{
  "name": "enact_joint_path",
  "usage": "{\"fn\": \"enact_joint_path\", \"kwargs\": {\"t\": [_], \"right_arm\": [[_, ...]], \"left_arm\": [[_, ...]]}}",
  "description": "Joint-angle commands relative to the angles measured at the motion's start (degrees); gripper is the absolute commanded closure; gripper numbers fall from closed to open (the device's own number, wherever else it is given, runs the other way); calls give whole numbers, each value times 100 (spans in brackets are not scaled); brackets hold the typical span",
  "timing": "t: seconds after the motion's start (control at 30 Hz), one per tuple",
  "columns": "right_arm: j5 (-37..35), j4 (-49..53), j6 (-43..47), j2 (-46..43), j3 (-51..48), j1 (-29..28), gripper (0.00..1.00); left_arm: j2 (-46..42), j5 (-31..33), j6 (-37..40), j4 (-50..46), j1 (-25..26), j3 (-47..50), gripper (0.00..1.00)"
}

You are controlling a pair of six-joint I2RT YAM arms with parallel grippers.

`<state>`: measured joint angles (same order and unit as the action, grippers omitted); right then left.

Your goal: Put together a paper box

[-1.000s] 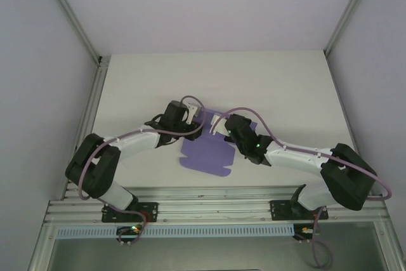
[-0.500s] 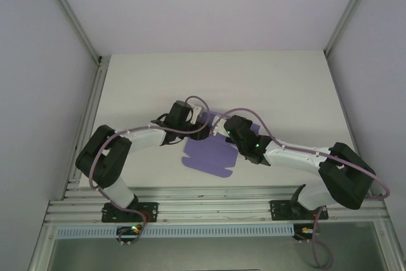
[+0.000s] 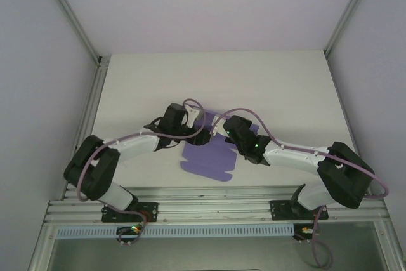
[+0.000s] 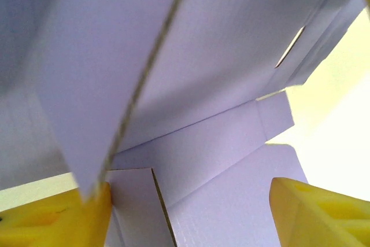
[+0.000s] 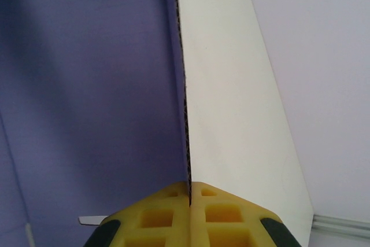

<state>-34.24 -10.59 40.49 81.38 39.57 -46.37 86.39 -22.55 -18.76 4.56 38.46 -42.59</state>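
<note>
Top external checked first: where is the paper box (image 3: 206, 160) found?

It is laid as a partly folded purple die-cut sheet on the white table (image 3: 273, 87), toward the near edge and between the two arms. Its far end is partly covered by both wrists.

Left gripper (image 3: 202, 132), how is it placed?

It is set at the sheet's far left corner. On the left wrist view the left gripper (image 4: 191, 201) is seen with fingers (image 4: 52, 221) spread wide, one yellow pad at each lower corner. Purple card with slits and fold lines is seen between and beyond them, and nothing is pinched. One flap is raised close to the lens, its lower corner just beside the left-hand pad. Whether contact is made cannot be told.

Right gripper (image 3: 219, 130)?

It is placed at the sheet's far right edge, just beside the left one. On the right wrist view the right gripper (image 5: 189, 192) is shown with fingers (image 5: 156, 218) pressed together on a thin panel of the card. The panel is seen edge-on, purple on the face in view, and it is held straight out from the pads.

Anything else to be logged?

An aluminium rail (image 3: 216, 195) is seen along the table's near edge, with both arm bases mounted on it.
</note>
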Motion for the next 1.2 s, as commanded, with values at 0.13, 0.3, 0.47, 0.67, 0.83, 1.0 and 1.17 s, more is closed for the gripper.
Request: {"fn": "enact_joint_path", "kwargs": {"t": [0.13,0.3,0.47,0.67,0.83,1.0,1.17], "right_arm": [[-2,-268,11,-59,-63,-47,100],[5,-330,61,-105,-91,-48,100],[81,-314,48,-309,-99,-43,100],[150,-252,-61,-378,-103,-41,100],[124,-321,-81,-294,-108,-47,100],[174,-410,-80,-273,-82,-47,100],[185,-510,-62,-263,-75,-37,100]], "left_arm": [[-1367,30,-154,-198,-544,690,12],[-2415,549,-628,-538,-1337,1215,0],[-2146,196,-920,-918,-2280,1147,0],[-913,-581,-776,-744,-2223,572,31],[-442,-577,-467,-317,-1610,249,26],[234,-727,-463,-172,-1486,-90,37],[685,-468,-470,-193,-1043,-375,52]]}}
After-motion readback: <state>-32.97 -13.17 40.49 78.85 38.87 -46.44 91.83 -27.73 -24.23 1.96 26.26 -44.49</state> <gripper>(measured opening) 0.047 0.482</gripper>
